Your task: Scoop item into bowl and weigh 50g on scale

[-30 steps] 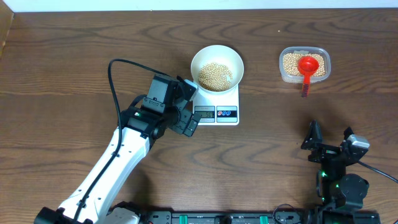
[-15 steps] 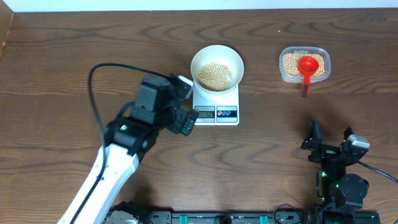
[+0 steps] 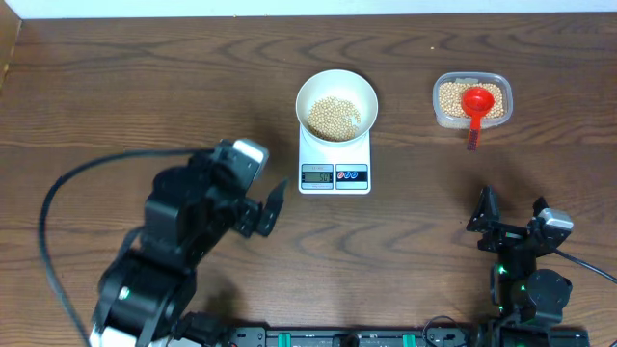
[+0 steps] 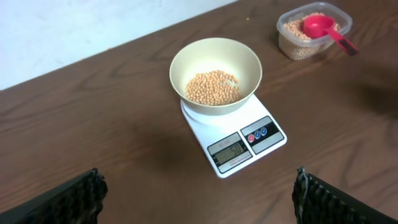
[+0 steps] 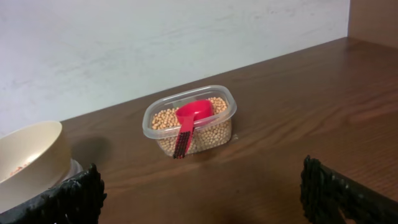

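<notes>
We find the bowl (image 3: 336,89) of beans (image 3: 334,117) seated on the scale (image 3: 335,166), centre-far tabletop (image 3: 145,77); display (image 3: 317,174) unreadable. Left claw (image 4: 198,183) and right claw (image 5: 199,177) both released, empty. If short, we would add small portions with the red scoop (image 3: 475,102), letting readings settle.

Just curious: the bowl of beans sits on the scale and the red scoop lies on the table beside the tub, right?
Not quite: the bowl of beans sits on the scale, but the red scoop lies inside the tub, on its beans, as the right wrist view shows.
</notes>
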